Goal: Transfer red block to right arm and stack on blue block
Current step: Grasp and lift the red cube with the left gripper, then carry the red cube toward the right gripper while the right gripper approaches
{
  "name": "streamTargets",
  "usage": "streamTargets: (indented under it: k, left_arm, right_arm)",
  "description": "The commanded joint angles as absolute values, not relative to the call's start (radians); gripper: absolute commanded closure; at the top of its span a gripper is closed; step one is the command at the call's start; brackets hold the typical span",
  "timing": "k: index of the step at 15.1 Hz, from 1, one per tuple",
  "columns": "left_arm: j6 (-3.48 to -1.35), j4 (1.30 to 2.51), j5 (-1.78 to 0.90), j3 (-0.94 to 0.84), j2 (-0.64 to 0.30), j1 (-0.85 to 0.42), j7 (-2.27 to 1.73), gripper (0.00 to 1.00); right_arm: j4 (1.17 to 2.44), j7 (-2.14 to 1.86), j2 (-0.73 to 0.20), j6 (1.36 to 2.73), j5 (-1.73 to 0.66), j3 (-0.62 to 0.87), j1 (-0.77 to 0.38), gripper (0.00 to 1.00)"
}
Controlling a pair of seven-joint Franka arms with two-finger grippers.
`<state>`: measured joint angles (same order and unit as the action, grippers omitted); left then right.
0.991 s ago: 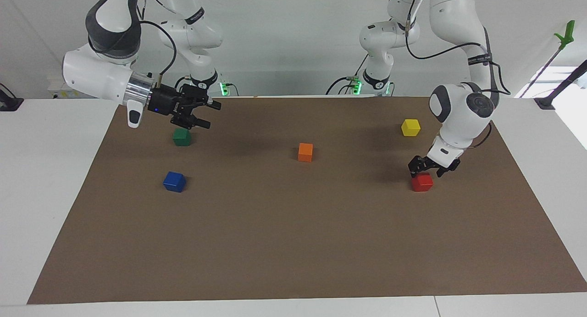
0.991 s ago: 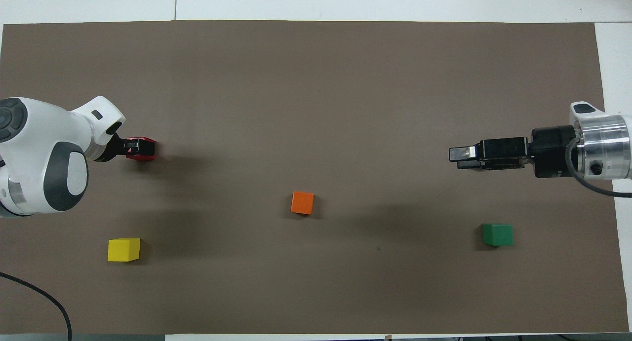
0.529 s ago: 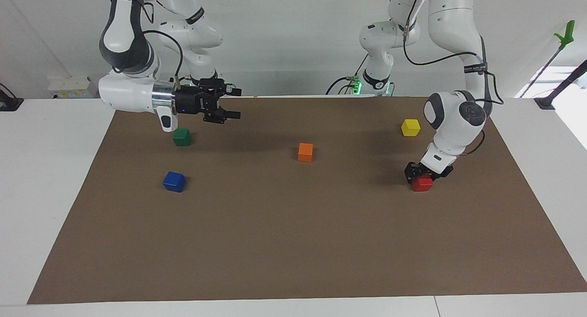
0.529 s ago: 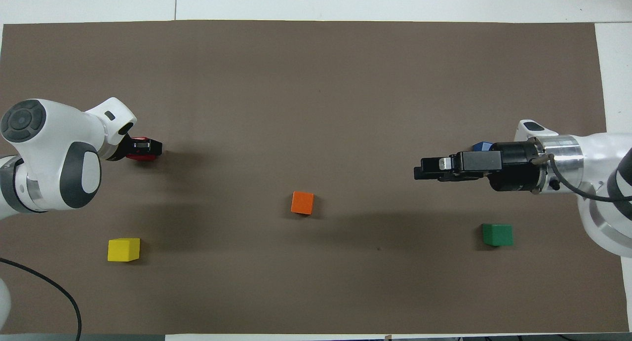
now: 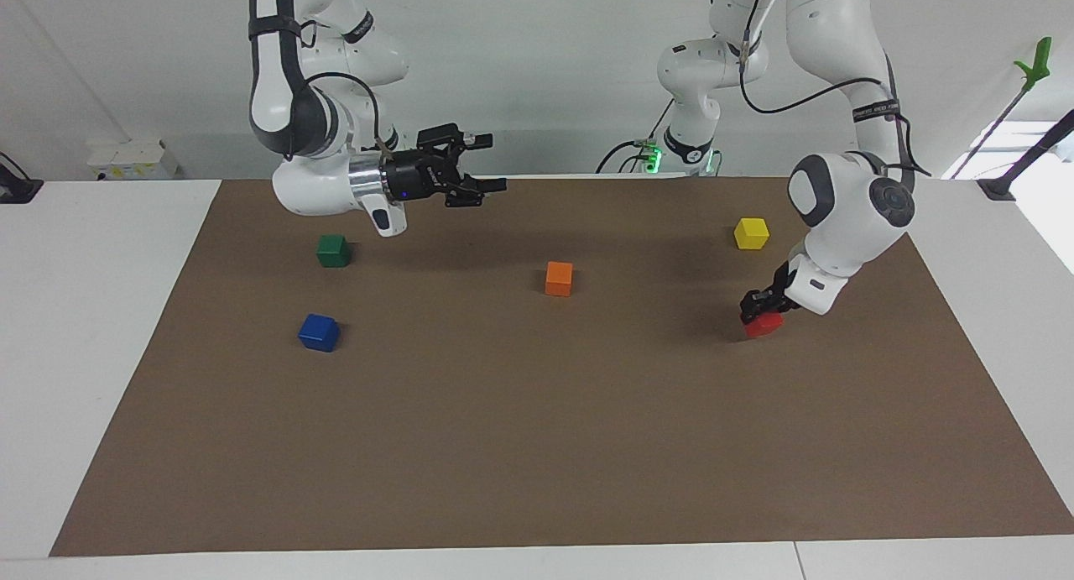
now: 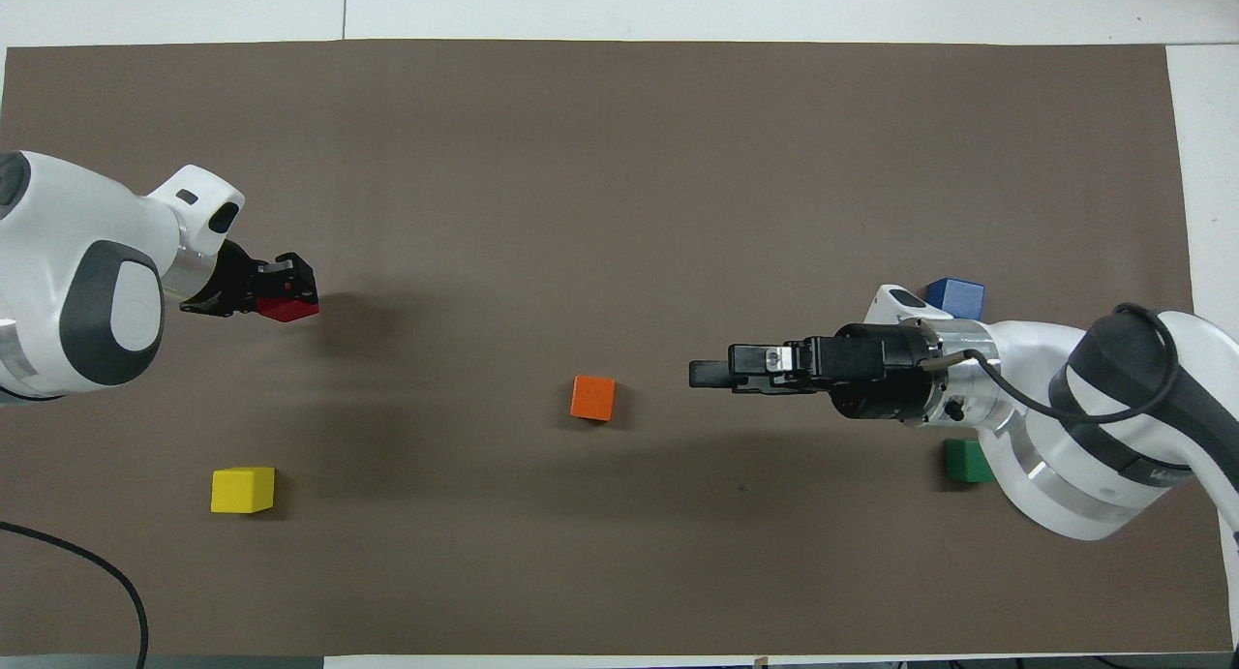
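The red block (image 5: 763, 325) (image 6: 288, 309) is pinched between the fingers of my left gripper (image 5: 759, 310) (image 6: 287, 284), which is shut on it. The block looks tilted and barely off the brown mat, toward the left arm's end. The blue block (image 5: 319, 332) (image 6: 955, 296) rests on the mat toward the right arm's end, partly covered by the right wrist in the overhead view. My right gripper (image 5: 491, 161) (image 6: 699, 374) hangs open and empty in the air, held sideways, over the mat between the green block and the orange block.
An orange block (image 5: 559, 278) (image 6: 592, 398) sits mid-mat. A green block (image 5: 333, 250) (image 6: 963, 461) lies nearer to the robots than the blue one. A yellow block (image 5: 751, 233) (image 6: 242, 489) lies nearer to the robots than the red one. The brown mat (image 5: 537, 446) covers the table.
My left gripper went from open around the red block to shut on it and tipped it up slightly. The right arm swung its open gripper toward the middle, uncovering the blue block.
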<state>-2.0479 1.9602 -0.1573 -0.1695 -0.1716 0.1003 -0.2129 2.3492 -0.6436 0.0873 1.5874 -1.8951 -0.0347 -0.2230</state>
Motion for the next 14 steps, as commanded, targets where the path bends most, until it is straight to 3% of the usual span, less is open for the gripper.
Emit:
streamTargets:
  k: [1, 5, 7, 14]
  left_arm:
    - [-1.855, 1.916, -0.291, -0.182, -0.022, 0.064, -0.407, 1.0]
    - [-1.671, 1.876, -0.398, -0.275, 0.139, 0.064, -0.812, 1.0]
    - [-1.59, 1.878, -0.608, -0.264, 0.213, 0.077, -1.017, 1.0]
    - [-1.586, 1.878, -0.827, -0.303, 0.256, 0.051, -1.648, 1.0]
  right_arm:
    - [2.398, -0.67, 0.098, 1.534, -1.977, -0.037, -0.242, 0.0]
    - [2.407, -0.771, -0.039, 1.318, -2.104, -0.035, -0.264, 0.0]
    - [2.408, -0.798, -0.102, 1.226, -2.147, -0.032, -0.284, 0.0]
    - [2.382, -0.804, -0.167, 1.232, -2.307, -0.032, -0.4, 0.0]
